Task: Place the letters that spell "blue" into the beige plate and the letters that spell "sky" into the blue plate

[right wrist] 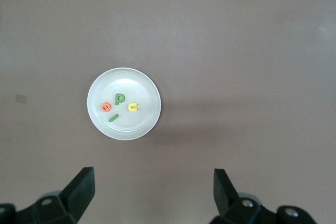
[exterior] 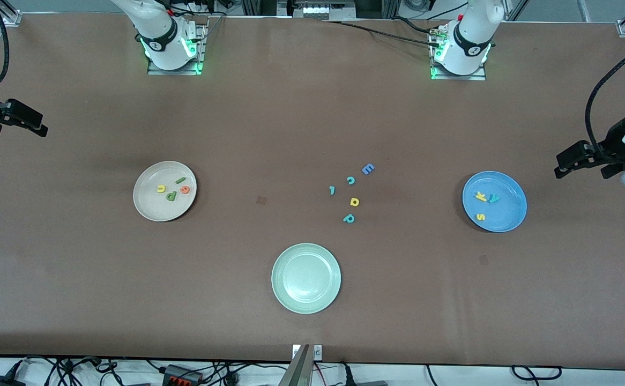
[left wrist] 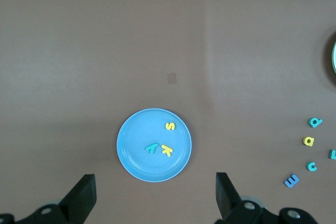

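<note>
Brown table (exterior: pixel 312 118), three plates, loose foam letters mid-table, pincers raised.

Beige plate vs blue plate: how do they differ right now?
The beige plate holds four letters: green b, dark green l, yellow u and orange e. The blue plate holds three: yellow s, yellow k and teal y. The beige plate sits toward the right arm's end of the table, the blue plate toward the left arm's end. Both are round, shallow-rimmed and look similar in size.

Beige plate (exterior: pixel 149 206), blue plate (exterior: pixel 508 217), pale green plate (exterior: pixel 306 300), brown table (exterior: pixel 76 268)
</note>
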Controlling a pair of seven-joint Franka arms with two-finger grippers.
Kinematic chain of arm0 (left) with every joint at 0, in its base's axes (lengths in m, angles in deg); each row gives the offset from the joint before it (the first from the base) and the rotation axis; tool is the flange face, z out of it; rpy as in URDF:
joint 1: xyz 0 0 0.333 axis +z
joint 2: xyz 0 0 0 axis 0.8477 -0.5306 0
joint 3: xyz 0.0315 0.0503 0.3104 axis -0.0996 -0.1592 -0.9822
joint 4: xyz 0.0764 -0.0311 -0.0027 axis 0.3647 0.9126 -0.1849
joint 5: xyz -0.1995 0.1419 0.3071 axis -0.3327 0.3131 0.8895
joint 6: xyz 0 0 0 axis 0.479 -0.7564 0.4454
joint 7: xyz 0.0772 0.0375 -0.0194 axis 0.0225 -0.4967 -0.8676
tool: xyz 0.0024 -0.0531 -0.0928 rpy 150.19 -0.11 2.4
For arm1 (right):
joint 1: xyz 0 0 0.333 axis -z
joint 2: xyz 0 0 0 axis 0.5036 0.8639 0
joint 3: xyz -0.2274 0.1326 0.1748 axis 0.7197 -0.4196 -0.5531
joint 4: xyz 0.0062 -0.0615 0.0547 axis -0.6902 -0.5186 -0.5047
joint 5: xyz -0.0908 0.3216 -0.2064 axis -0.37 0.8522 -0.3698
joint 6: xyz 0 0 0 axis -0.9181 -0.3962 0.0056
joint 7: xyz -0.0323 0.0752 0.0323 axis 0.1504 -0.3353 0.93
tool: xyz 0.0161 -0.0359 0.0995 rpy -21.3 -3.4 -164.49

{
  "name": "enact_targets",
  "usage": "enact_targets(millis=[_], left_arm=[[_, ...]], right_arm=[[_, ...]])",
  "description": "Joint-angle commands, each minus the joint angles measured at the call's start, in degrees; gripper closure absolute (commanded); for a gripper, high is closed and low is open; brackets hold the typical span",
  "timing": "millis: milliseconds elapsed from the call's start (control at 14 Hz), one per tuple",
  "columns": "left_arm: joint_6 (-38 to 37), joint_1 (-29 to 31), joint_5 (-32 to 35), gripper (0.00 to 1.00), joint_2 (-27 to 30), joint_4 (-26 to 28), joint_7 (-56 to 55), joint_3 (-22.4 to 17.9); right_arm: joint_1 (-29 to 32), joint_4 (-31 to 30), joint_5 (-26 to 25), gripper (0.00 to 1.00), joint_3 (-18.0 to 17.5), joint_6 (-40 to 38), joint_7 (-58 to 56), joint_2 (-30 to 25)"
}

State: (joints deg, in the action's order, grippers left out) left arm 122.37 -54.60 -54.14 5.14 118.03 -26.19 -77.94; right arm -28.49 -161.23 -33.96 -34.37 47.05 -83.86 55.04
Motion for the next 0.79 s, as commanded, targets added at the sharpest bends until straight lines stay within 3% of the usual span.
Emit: enact_targets(millis=[0, 716], left_arm=[[-0.58, 0.16, -0.37, 0.0, -0.73, -1.75, -0.33, 0.04], [-1.28, 0.16, -0.37, 0.0, -0.73, -1.75, -0.33, 0.04]], right_arm=[[0.09, -0.66, -0.87, 0.0, -0.19, -0.27, 0.16, -0.9], [0.18, -0.57, -1.13, 0.0, -0.1, 0.08, 0.07, -0.81]])
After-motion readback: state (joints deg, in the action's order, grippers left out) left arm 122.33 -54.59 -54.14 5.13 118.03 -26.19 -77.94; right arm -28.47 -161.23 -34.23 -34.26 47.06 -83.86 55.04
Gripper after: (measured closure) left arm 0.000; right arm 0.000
